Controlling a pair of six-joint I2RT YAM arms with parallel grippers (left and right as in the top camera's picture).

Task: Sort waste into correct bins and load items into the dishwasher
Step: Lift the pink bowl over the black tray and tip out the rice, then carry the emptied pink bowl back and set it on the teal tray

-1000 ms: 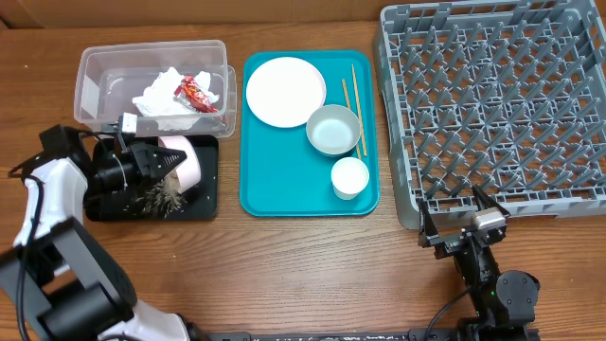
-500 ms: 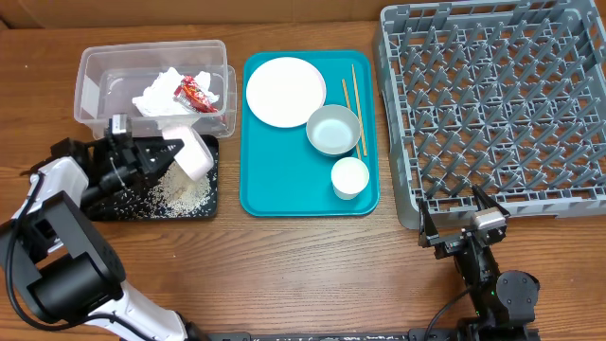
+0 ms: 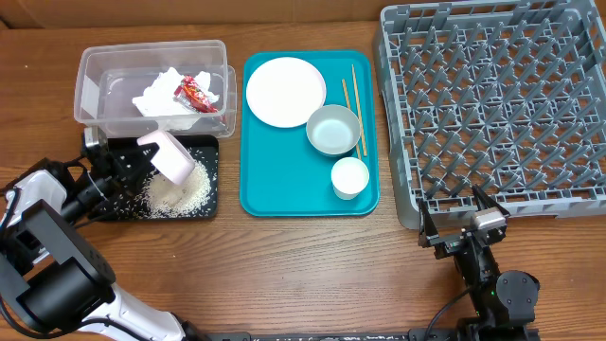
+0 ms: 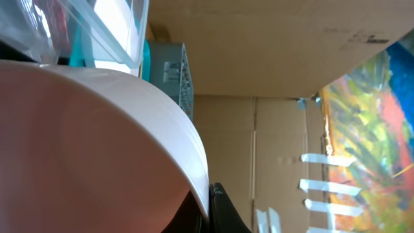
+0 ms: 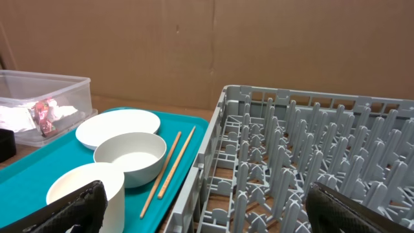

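Note:
My left gripper (image 3: 144,154) is shut on the rim of a pale pink cup (image 3: 170,156), which it holds tilted on edge over the shallow black tray (image 3: 212,201). Loose white rice (image 3: 185,192) lies heaped in that tray under the cup. In the left wrist view the cup (image 4: 84,142) fills the left side, with one black finger (image 4: 223,213) pressed against its rim. The clear tub (image 3: 91,87) holds the crumpled napkin (image 3: 159,97) and the red wrapper (image 3: 195,92). My right gripper (image 3: 461,220) stands open and empty by the grey dish rack's (image 3: 492,104) front left corner.
The teal tray (image 3: 284,185) carries a white plate (image 3: 285,91), a pale bowl (image 3: 333,129), a white cup (image 3: 349,177) and two chopsticks (image 3: 357,90). The right wrist view shows the cup (image 5: 87,191), bowl (image 5: 139,155) and rack (image 5: 310,162) just ahead.
The left arm has tipped the cup over the black tray, and a heap of rice now lies there. The cup then drew back a little to the left. The right arm has not moved.

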